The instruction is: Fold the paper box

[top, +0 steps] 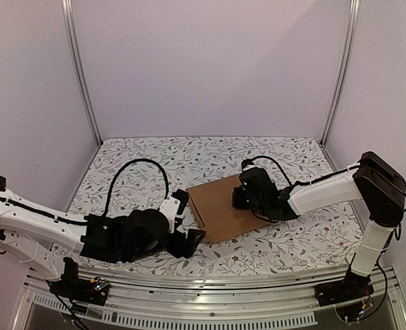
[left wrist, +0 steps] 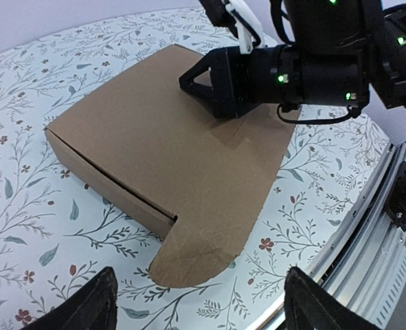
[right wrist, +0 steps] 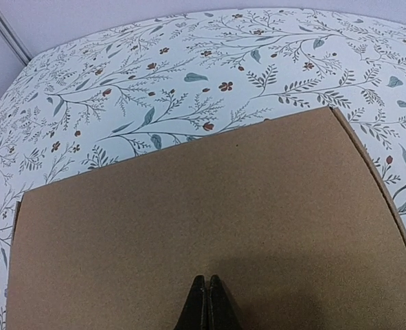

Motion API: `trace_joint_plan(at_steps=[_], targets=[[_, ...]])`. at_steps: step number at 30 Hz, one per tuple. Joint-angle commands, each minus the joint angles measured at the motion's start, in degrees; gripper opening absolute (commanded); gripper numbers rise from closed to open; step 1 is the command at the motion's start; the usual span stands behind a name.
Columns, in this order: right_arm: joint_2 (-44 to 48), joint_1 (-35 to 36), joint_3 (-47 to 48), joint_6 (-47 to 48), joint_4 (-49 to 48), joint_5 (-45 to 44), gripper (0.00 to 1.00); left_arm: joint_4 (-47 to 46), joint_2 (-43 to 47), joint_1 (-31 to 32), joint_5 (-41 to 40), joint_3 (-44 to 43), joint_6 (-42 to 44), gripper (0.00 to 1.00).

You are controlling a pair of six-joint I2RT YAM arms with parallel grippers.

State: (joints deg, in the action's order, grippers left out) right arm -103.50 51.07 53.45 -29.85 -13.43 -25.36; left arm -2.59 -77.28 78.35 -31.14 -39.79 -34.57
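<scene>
Paper box (top: 220, 206) lies mid-worktop (top: 148, 155), lid down, shallow, nearly closed

Step in hand, as judged: tucking the last side flap (left wrist: 206, 240), which is raised off the worktop, sticking out from the box's near corner

Right hand (right wrist: 206, 306): fingers together, tips on the lid, arm reaching in low from the right; reads as pinning the lid

Left hand (left wrist: 199, 302): fingers apart, empty, well above the worktop near the flap, wrist aimed at it

Next move likely calls for the left hand to lift the flap's rounded edge and fold it into the side seam, lid held down meanwhile
</scene>
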Motion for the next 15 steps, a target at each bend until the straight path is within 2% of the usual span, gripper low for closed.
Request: trace_joint_plan(at_steps=[1, 6, 9, 15], targets=[[-2.6, 0.4, -0.3, 0.4, 0.3, 0.9, 0.0, 5.7, 8.3, -1.3, 5.3, 1.8, 2.6, 0.82], [-3.7, 0.6, -0.6, 0.4, 0.2, 2.6, 0.0, 5.5, 11.0, -7.9, 11.9, 2.4, 1.5, 0.79], [-3.6, 0.6, -1.4, 0.5, 0.3, 2.5, 0.0, 5.5, 7.4, -12.8, 17.4, 1.4, -0.9, 0.78], [0.4, 0.6, -1.4, 2.8, 2.9, 1.7, 0.0, 2.4, -0.7, -18.5, 26.0, -1.0, -3.5, 0.77]])
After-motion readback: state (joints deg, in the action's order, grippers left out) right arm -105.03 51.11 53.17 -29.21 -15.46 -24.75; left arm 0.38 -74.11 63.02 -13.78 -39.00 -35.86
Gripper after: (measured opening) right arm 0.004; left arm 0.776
